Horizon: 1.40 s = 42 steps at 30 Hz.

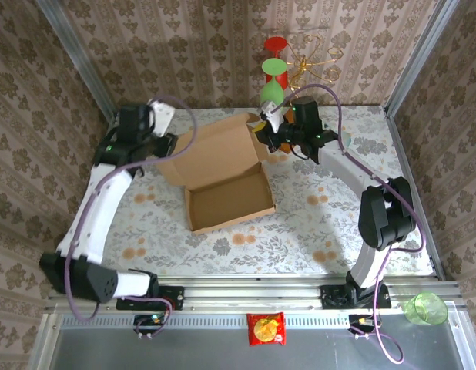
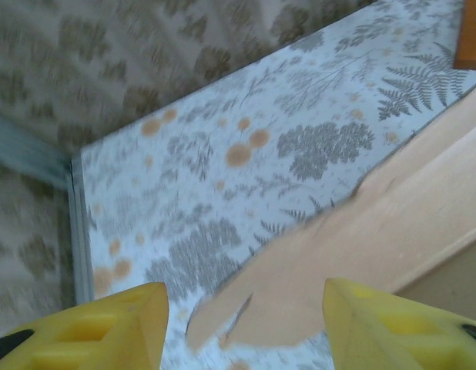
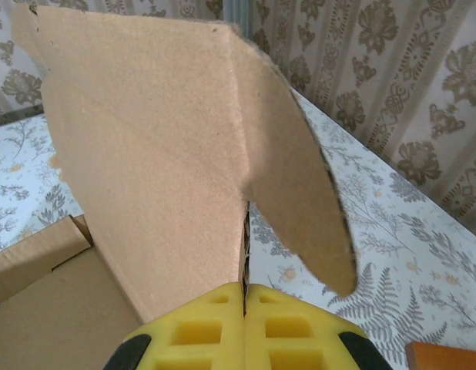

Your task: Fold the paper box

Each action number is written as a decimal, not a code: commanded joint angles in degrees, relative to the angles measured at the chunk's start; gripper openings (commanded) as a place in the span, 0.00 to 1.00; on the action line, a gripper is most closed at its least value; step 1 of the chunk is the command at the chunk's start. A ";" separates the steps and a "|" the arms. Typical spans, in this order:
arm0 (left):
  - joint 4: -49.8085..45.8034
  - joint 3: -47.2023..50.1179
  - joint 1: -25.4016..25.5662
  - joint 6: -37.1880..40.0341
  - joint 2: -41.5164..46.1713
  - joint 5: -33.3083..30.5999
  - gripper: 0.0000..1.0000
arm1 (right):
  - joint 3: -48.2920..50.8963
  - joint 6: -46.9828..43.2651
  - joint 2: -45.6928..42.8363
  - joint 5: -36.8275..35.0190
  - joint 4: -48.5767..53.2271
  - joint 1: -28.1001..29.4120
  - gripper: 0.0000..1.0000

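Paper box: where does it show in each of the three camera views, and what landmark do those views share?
Top external: paper box at the table's centre, lid raised toward the back.
Left wrist: paper box runs across the lower right.
Right wrist: paper box stands upright across left and centre, its edge pinched in the right gripper.
Shared landmark: the floral table cover.

Matt brown corrugated cardboard on the paper box [image 3: 161, 154] (rough, fuzzy cut edges); the table [image 1: 315, 231] looks smooth, printed.
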<state>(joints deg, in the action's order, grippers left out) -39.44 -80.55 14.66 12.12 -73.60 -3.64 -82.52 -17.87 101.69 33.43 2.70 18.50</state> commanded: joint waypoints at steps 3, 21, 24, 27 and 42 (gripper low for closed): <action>9.91 17.59 -6.38 -14.05 12.53 5.72 0.55 | 2.15 0.86 -2.65 0.60 -2.53 -1.21 0.00; 22.68 20.89 -19.37 -7.16 -3.77 34.26 0.57 | 1.78 2.08 -0.81 3.29 -1.73 -2.84 0.00; 23.73 21.44 -19.06 -7.06 -4.80 35.20 0.58 | 1.40 2.49 -0.24 3.50 -1.76 -2.79 0.00; 23.71 21.37 -17.43 -6.67 -6.55 35.55 0.57 | 1.31 3.51 0.33 3.60 -2.36 -2.83 0.00; 22.01 20.35 -10.31 -11.08 -7.00 26.35 0.18 | 4.24 6.75 -0.12 -1.94 -5.35 -0.60 0.00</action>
<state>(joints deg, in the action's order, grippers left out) -16.27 -58.26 3.03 2.28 -81.06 25.10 -79.70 -12.73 101.65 33.58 -0.16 16.43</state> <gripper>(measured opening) 0.196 0.052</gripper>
